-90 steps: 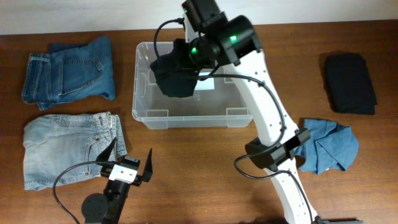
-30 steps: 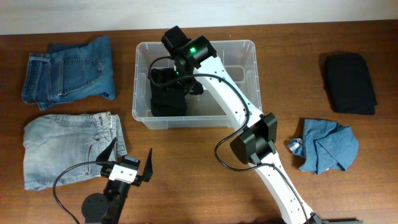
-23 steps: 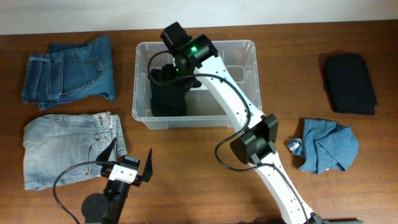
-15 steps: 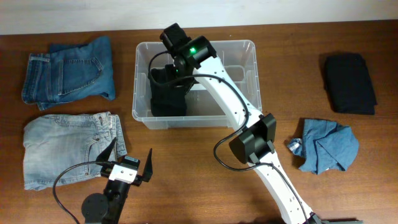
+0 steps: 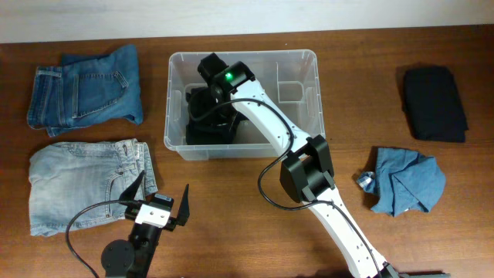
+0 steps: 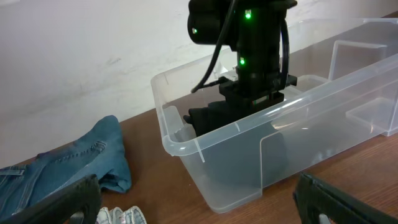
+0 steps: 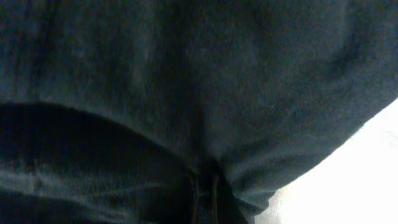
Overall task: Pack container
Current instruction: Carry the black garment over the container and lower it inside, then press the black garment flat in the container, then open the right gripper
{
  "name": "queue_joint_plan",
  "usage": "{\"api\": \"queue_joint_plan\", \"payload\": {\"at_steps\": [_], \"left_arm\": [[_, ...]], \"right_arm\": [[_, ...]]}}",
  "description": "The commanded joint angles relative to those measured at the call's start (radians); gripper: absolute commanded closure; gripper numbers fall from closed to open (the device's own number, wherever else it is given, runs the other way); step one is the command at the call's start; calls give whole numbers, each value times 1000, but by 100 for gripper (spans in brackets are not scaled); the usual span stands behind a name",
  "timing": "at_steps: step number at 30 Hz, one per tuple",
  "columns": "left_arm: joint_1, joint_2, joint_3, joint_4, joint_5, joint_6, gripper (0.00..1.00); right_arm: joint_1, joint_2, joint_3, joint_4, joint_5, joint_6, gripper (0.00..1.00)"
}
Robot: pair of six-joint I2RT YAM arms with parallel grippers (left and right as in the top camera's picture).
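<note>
Your right gripper (image 5: 204,104) is down inside the container (image 5: 193,150), its fingers buried in a dark garment (image 5: 210,133). They are clenched on the cloth; your right wrist camera is filled with nothing but dark fabric (image 7: 186,93), with a pale patch at the lower right corner. From the left wrist camera, the gripper head stands upright over the garment (image 6: 211,115), which lies on the floor in the left half of the bin, close to the near wall (image 6: 280,140). The right arm reaches over the container's near rim from the front. Your left gripper (image 5: 162,189) sits well above the table (image 5: 463,232) in front of the bin with its fingers (image 5: 136,188) spread wide and nothing between them. The container stands at the middle of the table toward the back edge, its right half bare. To its left lie folded blue jeans (image 5: 85,89) and, nearer you, a lighter-washed pair (image 5: 81,189). To its right lie a folded black garment (image 5: 434,103) and a crumpled blue cloth (image 5: 405,181), both well apart from the bin.
</note>
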Motion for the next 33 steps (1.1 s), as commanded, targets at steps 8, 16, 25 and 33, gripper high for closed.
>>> {"api": "queue_joint_plan", "payload": {"at_steps": [8, 16, 25, 33], "left_arm": [[5, -6, -2, -7, 0, 11, 1], [5, -6, -2, -7, 0, 11, 1], [5, -6, -2, -7, 0, 11, 1], [5, -6, -2, -7, 0, 11, 1]], "right_arm": [[11, -21, 135, 0, 13, -1, 96], [12, -13, 125, 77, 16, 1, 95], [25, -13, -30, 266, -50, -1, 96], [63, -15, -47, 287, -58, -52, 96]]}}
